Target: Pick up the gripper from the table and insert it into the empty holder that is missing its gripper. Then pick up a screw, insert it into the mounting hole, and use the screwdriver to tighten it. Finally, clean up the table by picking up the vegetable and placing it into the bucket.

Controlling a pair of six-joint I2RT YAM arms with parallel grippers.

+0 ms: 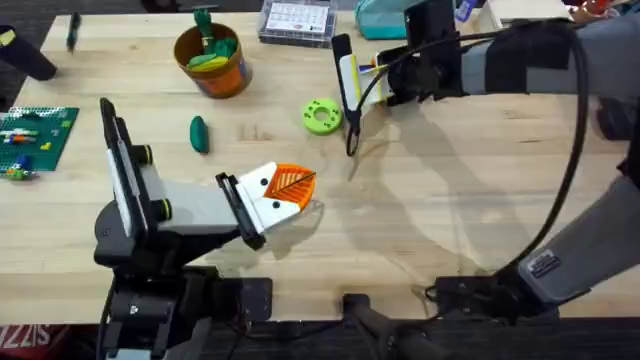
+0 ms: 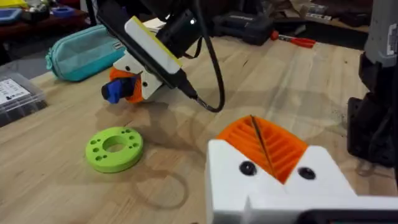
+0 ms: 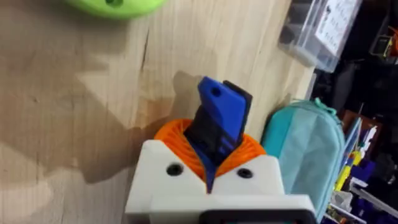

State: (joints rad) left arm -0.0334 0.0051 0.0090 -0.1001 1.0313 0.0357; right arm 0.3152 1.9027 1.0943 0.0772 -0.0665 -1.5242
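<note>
My right gripper (image 1: pixel 372 72) reaches across to the table's far middle, beside the teal pouch. Its orange pads (image 3: pixel 249 149) are shut on a blue and black tool, the screwdriver (image 3: pixel 219 118), whose blue end (image 2: pixel 114 92) sticks out just above the wood. My left gripper (image 1: pixel 297 190) hovers near the table's centre, its orange ribbed pads (image 2: pixel 283 146) pressed together with nothing between them. The dark green vegetable (image 1: pixel 199 133) lies on the table left of it. Behind that stands the orange bucket (image 1: pixel 212 58), holding yellow-green pieces. The loose gripper, the empty holder and any screw are out of view.
A bright green ring disc (image 1: pixel 321 115) lies between the two grippers. A teal pouch (image 1: pixel 378 16) and a clear parts box (image 1: pixel 295 20) sit along the far edge. A green brick plate (image 1: pixel 35 135) is at the far left. A black cable (image 1: pixel 352 135) hangs from the right wrist.
</note>
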